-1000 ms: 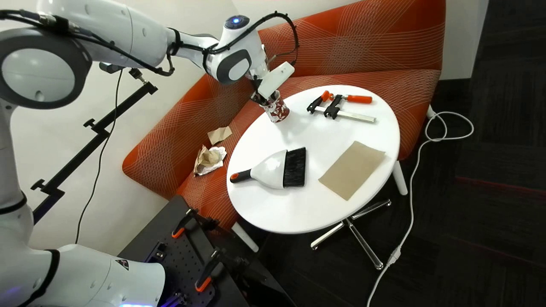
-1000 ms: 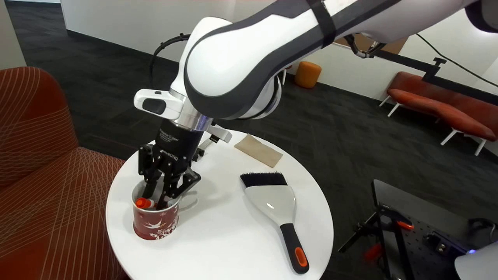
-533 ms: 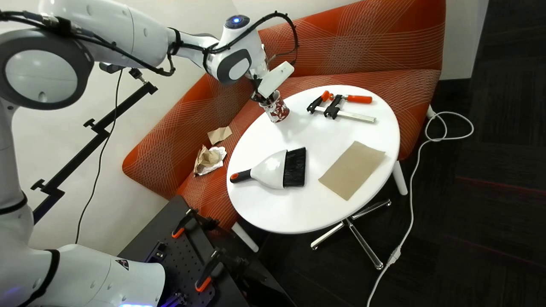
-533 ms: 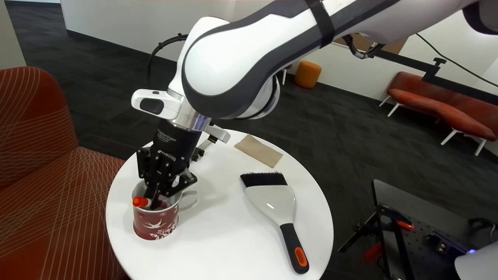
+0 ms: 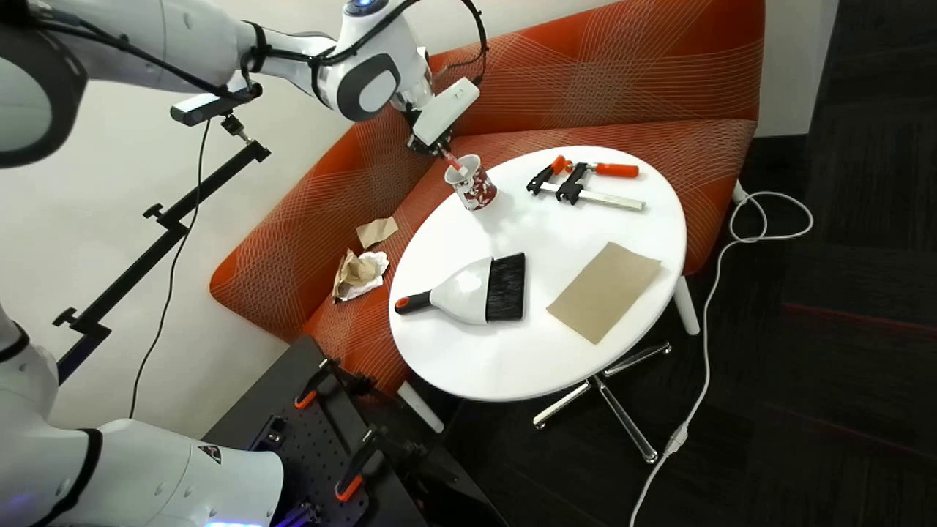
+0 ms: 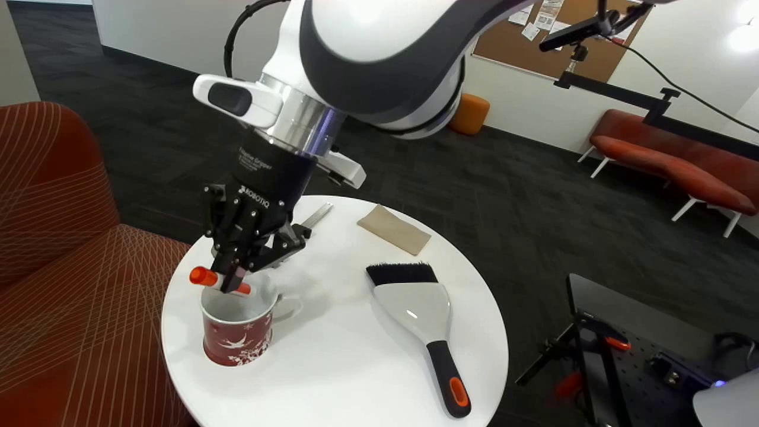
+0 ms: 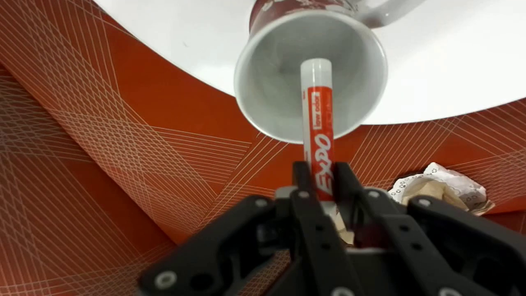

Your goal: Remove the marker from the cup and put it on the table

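Our black two-fingered hand grips the slim red-and-white marker, tilted, its lower end in or just above (we cannot tell) the red, white-patterned cup. The cup stands near the round white worktop's edge beside the red-orange patterned bench.

Round white table — red patterned cup upright near the edge, orange-handled clamp, flat tan sheet, white black-bristled brush lying down — all four apart from each other.
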Available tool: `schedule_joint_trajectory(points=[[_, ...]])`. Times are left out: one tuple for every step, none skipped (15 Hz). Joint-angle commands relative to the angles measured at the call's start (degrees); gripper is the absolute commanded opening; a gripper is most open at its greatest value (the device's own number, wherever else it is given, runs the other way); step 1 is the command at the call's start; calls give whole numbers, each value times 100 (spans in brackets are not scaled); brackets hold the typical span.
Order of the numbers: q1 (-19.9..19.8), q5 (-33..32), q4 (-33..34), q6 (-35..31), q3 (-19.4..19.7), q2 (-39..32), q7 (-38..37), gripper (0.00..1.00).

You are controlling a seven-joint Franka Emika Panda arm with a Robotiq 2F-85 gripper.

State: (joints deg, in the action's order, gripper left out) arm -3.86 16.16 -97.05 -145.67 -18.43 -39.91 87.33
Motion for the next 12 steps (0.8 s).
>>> schedule_joint_trajectory(points=[[-176, 200, -1157, -422, -137, 1079, -157, 9], [-179, 262, -1406, -547, -126, 1318, -213, 9], [-166, 297, -1644, -645, -94, 1543, -292, 9], [-164, 340, -1888, -744, -68, 1761, -338, 9], [-173, 395, -2119, -821, -46, 1959, -414, 9], [-170, 447, -2363, -873, -18, 2164, -490, 9], [-154, 498, -2578, -922, 18, 2335, -577, 9], [-144, 540, -2796, -925, 51, 2492, -657, 9], [-132, 595, -2986, -917, 80, 2624, -732, 9], [-124, 667, -3135, -875, 106, 2703, -789, 9], [-101, 712, -3252, -848, 152, 2749, -865, 9], [-43, 665, -3358, -840, 248, 2757, -1047, 9]])
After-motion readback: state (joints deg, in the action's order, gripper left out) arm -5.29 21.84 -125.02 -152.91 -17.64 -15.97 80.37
